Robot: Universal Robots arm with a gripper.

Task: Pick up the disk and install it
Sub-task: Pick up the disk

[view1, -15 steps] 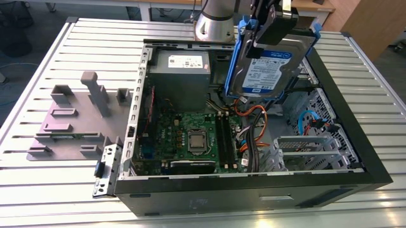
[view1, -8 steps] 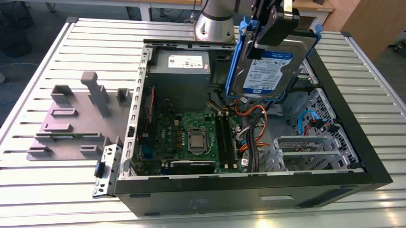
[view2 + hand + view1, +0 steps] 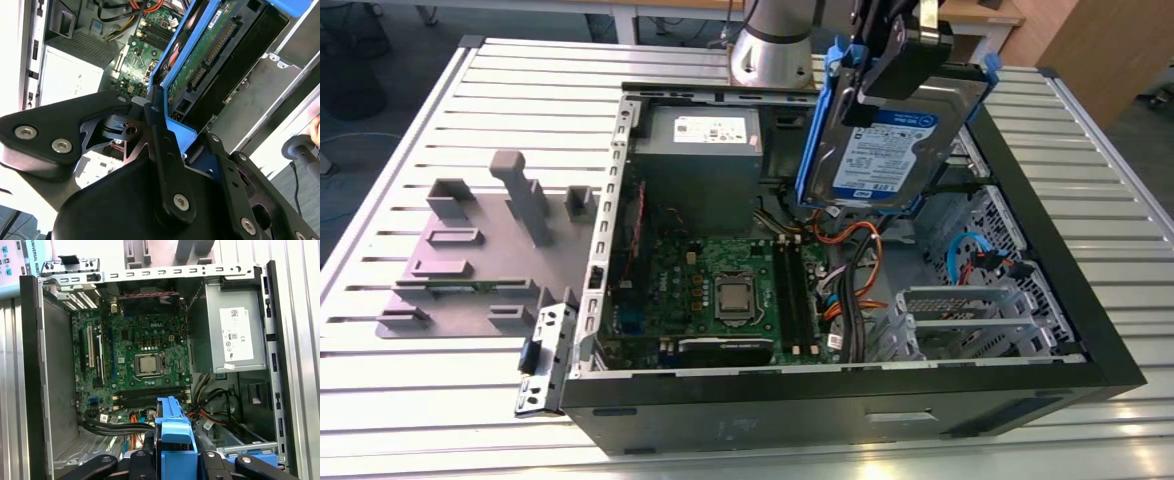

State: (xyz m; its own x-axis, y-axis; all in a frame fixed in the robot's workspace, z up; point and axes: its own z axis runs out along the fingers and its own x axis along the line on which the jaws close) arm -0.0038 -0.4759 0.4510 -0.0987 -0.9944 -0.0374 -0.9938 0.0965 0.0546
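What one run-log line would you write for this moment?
hand: shut on disk | disk: held tilted above open computer case | installed: not yet

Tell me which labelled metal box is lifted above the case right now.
The disk, blue-railed, held tilted above the case by the gripper; the grey power supply sits inside the case.

The end effector grips the blue-railed disk over the motherboard in the open computer case.

We see the metal table shine white in the exterior view. The computer case is black outside. The grey box looks washed out in the second wrist view.
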